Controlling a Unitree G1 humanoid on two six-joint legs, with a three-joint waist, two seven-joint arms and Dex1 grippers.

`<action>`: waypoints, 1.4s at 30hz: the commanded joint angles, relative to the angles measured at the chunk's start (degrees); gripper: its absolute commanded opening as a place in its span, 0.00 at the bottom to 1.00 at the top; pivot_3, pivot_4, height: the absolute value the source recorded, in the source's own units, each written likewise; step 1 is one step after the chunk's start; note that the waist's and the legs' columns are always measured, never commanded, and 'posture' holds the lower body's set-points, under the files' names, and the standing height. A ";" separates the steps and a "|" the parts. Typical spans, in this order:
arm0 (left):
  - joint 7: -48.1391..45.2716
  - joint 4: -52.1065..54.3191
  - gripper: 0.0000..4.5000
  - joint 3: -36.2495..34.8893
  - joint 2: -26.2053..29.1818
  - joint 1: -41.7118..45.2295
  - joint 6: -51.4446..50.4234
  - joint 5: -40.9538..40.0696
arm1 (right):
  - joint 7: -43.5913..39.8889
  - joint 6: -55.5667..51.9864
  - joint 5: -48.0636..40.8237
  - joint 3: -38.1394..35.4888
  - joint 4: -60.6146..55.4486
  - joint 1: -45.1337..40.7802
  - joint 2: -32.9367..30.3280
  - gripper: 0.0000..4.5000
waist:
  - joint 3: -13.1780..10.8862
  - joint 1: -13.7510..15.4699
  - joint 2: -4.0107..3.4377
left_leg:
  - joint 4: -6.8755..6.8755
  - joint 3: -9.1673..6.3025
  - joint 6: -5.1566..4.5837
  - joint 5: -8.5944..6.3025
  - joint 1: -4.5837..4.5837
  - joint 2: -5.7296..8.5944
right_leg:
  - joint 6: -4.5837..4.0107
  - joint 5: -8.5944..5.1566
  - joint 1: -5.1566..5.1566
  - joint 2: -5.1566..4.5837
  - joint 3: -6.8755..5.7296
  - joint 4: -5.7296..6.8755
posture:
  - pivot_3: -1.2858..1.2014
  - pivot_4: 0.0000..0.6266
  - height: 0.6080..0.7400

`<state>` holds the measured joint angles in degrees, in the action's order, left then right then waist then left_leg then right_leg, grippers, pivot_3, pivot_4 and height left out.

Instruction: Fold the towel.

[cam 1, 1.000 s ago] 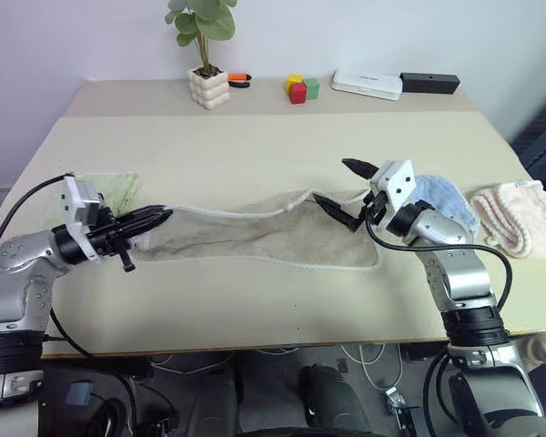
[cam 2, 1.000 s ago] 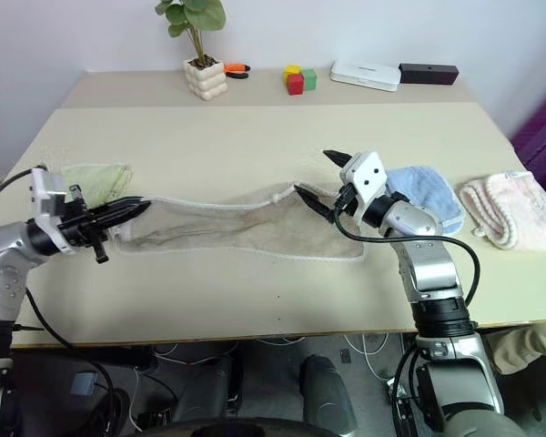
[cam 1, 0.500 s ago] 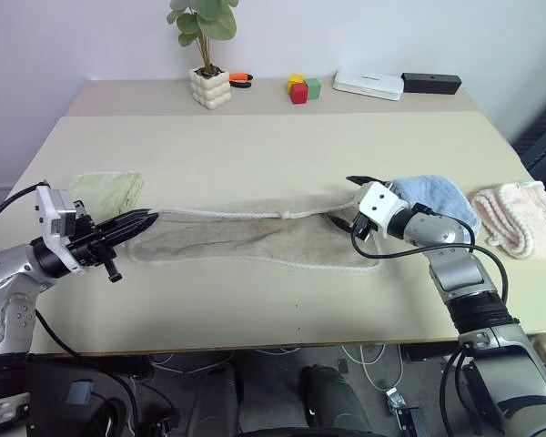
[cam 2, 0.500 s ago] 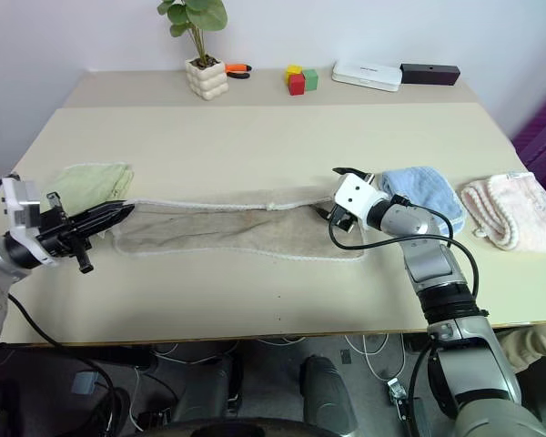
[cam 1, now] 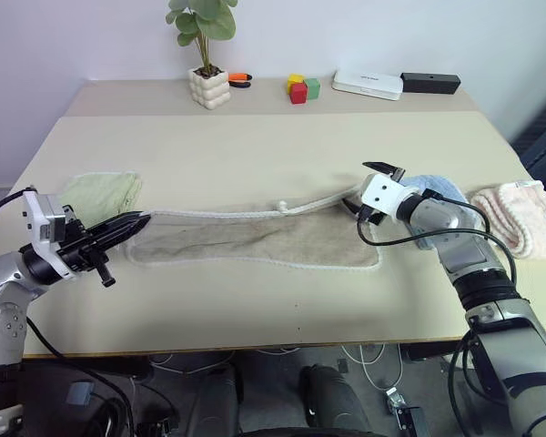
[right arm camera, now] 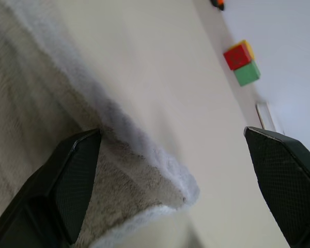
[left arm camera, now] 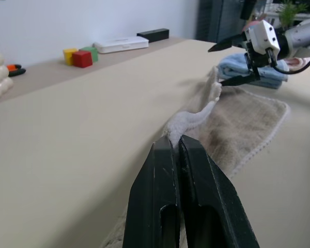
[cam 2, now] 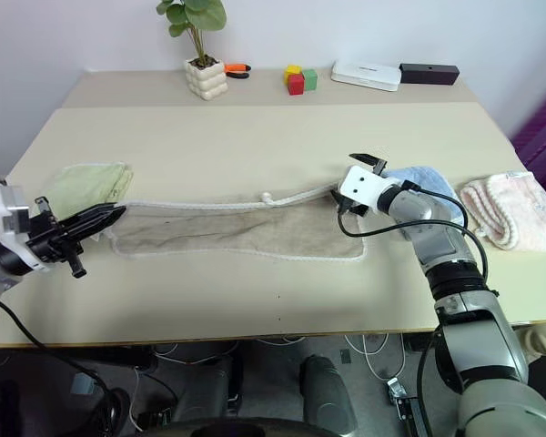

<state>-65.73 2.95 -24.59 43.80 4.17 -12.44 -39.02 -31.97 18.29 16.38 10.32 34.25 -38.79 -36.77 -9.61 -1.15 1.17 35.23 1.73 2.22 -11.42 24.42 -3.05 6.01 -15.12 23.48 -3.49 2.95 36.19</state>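
One broad beige table (cam 1: 255, 146) carries everything, with a raised back ledge along the wall. Across its middle lies the towel (cam 1: 255, 244), a beige-tan terry cloth stretched into a long, narrow strip running from the robot's left to its right, its whitish stitched edging showing along both long sides and a small loop tag (cam 1: 279, 208) standing up on the far edge.

At the strip's left end the left gripper (cam 1: 138, 221) has its two black fingers (left arm camera: 170, 196) pressed tight together, pinching the towel's corner; the cloth leads away from the fingertips in the left wrist view. At the right end the right gripper (cam 1: 375, 193) has its jaws spread wide, one finger low against the towel's far right corner and the other raised above it, gripping nothing. Its wrist view shows the cloth's edge between the two parted fingers (right arm camera: 75, 181).

Near the left gripper, a pale green folded towel (cam 1: 100, 191) lies on the table. Behind the right gripper sits a light blue folded towel (cam 1: 437, 191), and further right a pink folded towel (cam 1: 519, 214) near the table's edge.

On the back ledge stand a potted plant (cam 1: 207, 55) in a knobbly white pot, a flat white box (cam 1: 368, 85), a black bar-shaped box (cam 1: 429, 83), red, green and yellow blocks (cam 1: 300, 88), and a small orange-and-black item (cam 1: 239, 79) beside the pot.
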 commanded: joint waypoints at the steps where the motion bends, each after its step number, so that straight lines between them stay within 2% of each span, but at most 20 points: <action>1: 0.46 2.00 0.02 -2.00 -0.01 -0.54 0.78 -0.63 | -2.82 2.97 -1.25 -0.29 -0.87 -1.07 -1.48 1.00 | 0.00 -0.02 0.00 | 0.00 0.00 0.00 0.00 0.00 0.00 | 0.00 0.00 0.00 0.00 0.00 0.00 | 0.52 0.24 1.00; 7: 0.73 3.14 0.02 -2.01 -0.36 -1.63 0.64 -1.10 | -3.22 5.56 2.70 2.20 2.79 -3.31 -2.82 1.00 | 0.00 -0.06 0.00 | 0.00 0.00 0.00 0.00 -0.01 0.00 | 0.00 0.00 0.01 0.01 0.00 0.00 | 0.52 0.24 1.00; 17: 1.00 4.24 0.02 -2.70 -0.49 -2.80 0.63 -1.45 | 2.19 8.53 9.73 6.45 12.52 -9.00 -2.47 1.00 | 0.00 -0.09 0.00 | 0.00 0.01 0.00 0.00 -0.01 0.00 | -0.01 0.00 0.02 0.01 0.01 0.00 | 0.52 0.24 1.00; 20: 1.07 4.75 0.00 -2.74 -0.61 -3.33 0.72 -1.39 | 4.08 9.08 10.45 6.80 14.03 -10.21 -2.10 0.81 | 0.00 -0.08 0.00 | 0.00 0.01 0.00 0.00 -0.01 0.00 | -0.01 0.00 0.01 0.00 0.01 0.00 | 0.52 0.24 1.00; 21: 1.07 4.91 0.00 -2.72 -0.62 -3.50 0.62 -1.46 | 4.30 9.42 10.58 6.96 14.14 -10.38 -2.06 0.72 | 0.00 -0.07 0.00 | 0.00 0.01 0.00 0.00 -0.01 0.00 | -0.01 0.00 0.01 0.00 0.01 0.00 | 0.52 0.24 1.00; 27: 1.00 4.86 0.00 -2.54 -0.69 -3.57 0.77 -1.24 | 3.51 10.50 9.68 6.75 14.07 -10.04 -2.12 0.01 | 0.00 -0.08 0.00 | 0.00 0.01 0.00 0.00 -0.01 0.00 | 0.00 0.00 0.00 0.00 0.01 0.01 | 0.52 0.24 1.00; 33: 1.28 3.75 0.00 -1.83 -0.93 -2.71 1.45 -0.23 | 1.64 10.98 8.07 6.01 12.69 -9.32 -2.57 0.01 | 0.00 -0.06 0.00 | 0.00 0.01 0.00 0.00 -0.01 0.00 | 0.00 0.00 0.00 0.00 0.01 0.01 | 0.52 0.24 1.00; 39: 3.03 0.13 0.00 -0.54 -0.87 -1.97 4.15 4.91 | -8.99 8.94 1.06 3.53 4.15 -5.20 -5.97 0.01 | 0.00 0.04 0.00 | 0.01 0.01 0.00 0.00 -0.01 0.00 | 0.01 0.01 -0.01 0.01 0.01 0.01 | 0.52 0.24 1.00; 42: 2.31 -4.67 0.00 0.24 -0.24 -0.23 7.02 7.56 | -11.78 7.48 1.46 3.39 1.08 -4.24 -9.27 0.01 | -0.01 0.26 -0.01 | 0.04 0.01 0.00 0.00 -0.01 0.01 | 0.01 0.01 -0.03 0.00 0.01 0.01 | 0.52 0.24 1.00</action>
<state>-63.37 -0.27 -23.89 42.77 2.78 -7.79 -32.88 -42.45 26.45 19.05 15.82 37.96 -42.39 -44.28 -9.62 -0.88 1.16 35.27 1.75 2.22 -11.42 24.41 -3.04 6.02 -15.12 23.46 -3.50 2.96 36.20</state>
